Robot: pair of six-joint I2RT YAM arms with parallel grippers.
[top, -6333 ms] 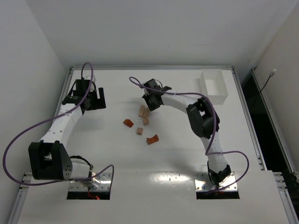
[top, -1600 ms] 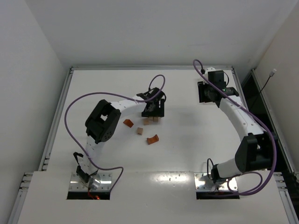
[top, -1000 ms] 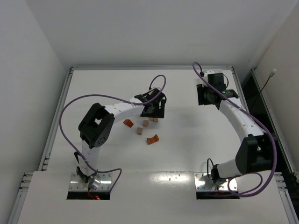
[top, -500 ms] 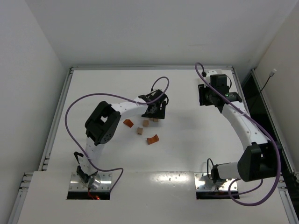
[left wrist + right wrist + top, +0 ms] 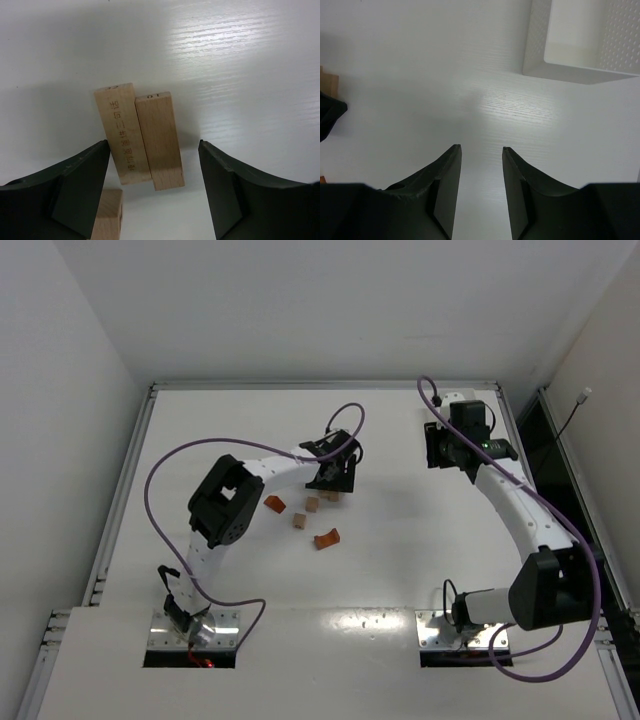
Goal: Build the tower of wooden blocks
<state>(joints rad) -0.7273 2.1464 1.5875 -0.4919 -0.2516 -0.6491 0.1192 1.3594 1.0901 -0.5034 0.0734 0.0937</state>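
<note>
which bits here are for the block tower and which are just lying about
For the tower:
- tan bars
- tan cube
- second tan cube
- orange block
- orange arch

Just lying about:
- white box

The left arm (image 5: 262, 468) is folded sharply at the elbow, and its forearm is stretched out to the right. The left claw (image 5: 335, 478) is pointed downward, with the jaws held wide apart. The right arm (image 5: 520, 510) is extended far forward in a long curve. The right claw (image 5: 480, 151) is angled downward, and a narrow gap is kept between its jaws.
</note>
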